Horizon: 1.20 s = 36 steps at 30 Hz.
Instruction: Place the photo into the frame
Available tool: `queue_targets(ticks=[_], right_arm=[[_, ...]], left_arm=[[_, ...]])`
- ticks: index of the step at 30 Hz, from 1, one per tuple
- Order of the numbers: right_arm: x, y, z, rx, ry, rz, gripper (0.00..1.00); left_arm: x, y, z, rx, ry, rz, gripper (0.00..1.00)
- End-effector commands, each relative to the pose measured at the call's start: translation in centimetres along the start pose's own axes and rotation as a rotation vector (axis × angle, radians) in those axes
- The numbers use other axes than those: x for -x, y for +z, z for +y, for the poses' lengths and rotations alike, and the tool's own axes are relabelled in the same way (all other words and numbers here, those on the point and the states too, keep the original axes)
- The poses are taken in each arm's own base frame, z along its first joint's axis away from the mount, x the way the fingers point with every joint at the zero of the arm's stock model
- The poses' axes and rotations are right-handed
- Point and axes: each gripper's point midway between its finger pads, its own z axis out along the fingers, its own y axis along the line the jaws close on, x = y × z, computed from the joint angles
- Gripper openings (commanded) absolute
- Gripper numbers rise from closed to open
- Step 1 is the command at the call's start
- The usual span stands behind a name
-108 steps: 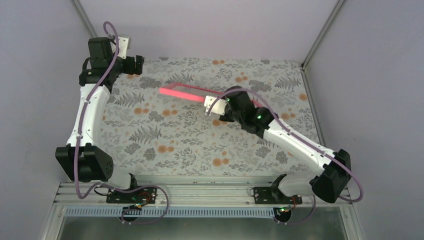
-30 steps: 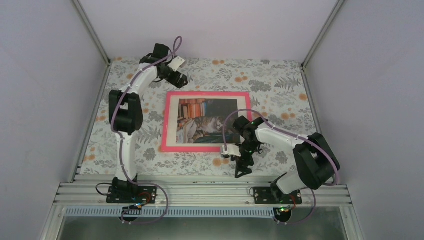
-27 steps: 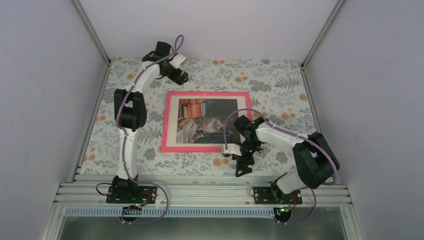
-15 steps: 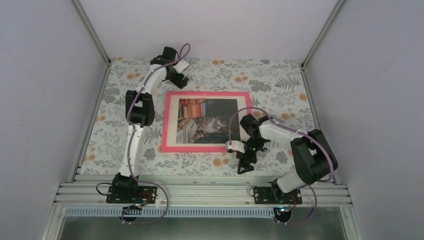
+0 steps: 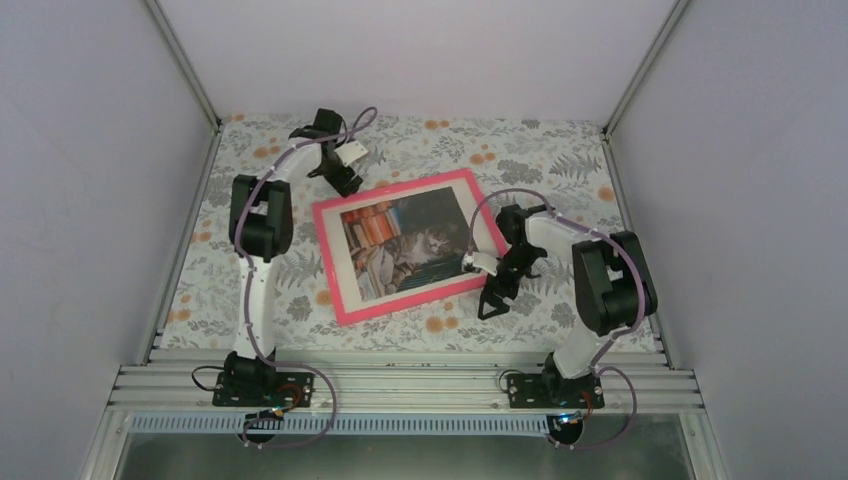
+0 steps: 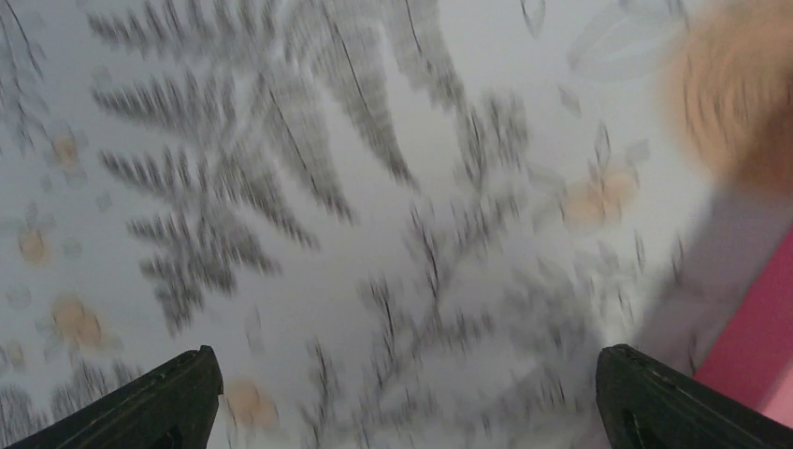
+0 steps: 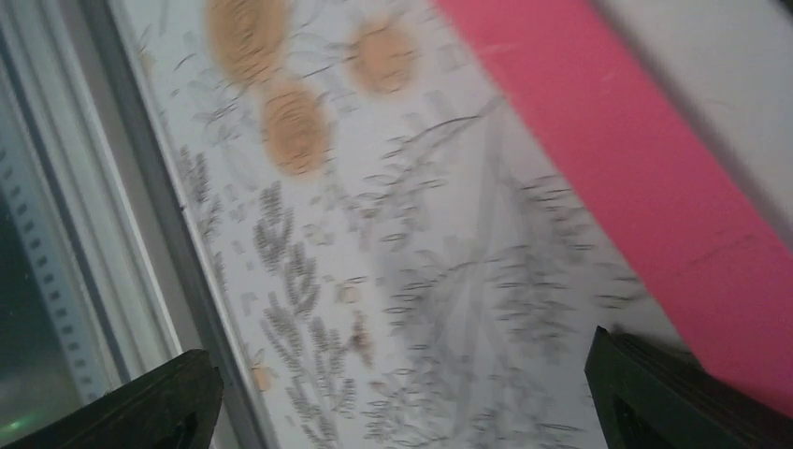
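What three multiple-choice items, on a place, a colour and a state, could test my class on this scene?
1. Where is the photo? A inside the frame; B beside it; C beneath it.
2. What colour is the frame? A blue; B pink; C green.
3. How is the left tool? A shut on the frame; B shut, empty; C open, empty.
Answers: A, the print shows within the border; B, the border is bright pink; C, its fingertips stand wide apart, nothing between.

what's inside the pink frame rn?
The photo of a cat on books fills the frame, face up, white border showing. Anything beneath the print is covered and cannot be seen.
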Motion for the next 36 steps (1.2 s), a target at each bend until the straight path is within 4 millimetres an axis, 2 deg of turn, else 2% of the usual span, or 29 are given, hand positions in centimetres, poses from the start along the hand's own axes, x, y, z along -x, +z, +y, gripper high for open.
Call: queue_targets(ticks=[1,8,14,19,23,36], right_arm=[[2.5,-1.5,-6.3,-0.129,0.063,-0.07,0.98],[6.5,-3.0,-9.8,-0.075,0.18,-0.173,0.98],[9.9,-4.4,-12.6,-0.051,0.259,-0.252,0.98],[11.8,-5.0,-14.8,-0.041,0.301,-0.288,0.98],[12.4,-5.4,-15.9,-0.045,0.318,-0.3,0.98],[11.6,-5.9,-18.0,-0.079,0.375,-0.311,0.98]], left_arm=[[-4.7,-1.0,-3.4,-0.087,0.088,0.095,1.0],[-10.7,-3.5,-7.0,-0.152,0.124,0.128,1.0],[-13.5,-4.8,-9.6,-0.182,0.099,0.128,1.0],[-13.7,-5.2,-10.9,-0.217,0.043,0.099,1.0],[-12.9,-5.3,-11.1,-0.223,0.017,0.069,1.0],[-10.8,-4.7,-11.5,-0.247,0.005,0.036,1.0]])
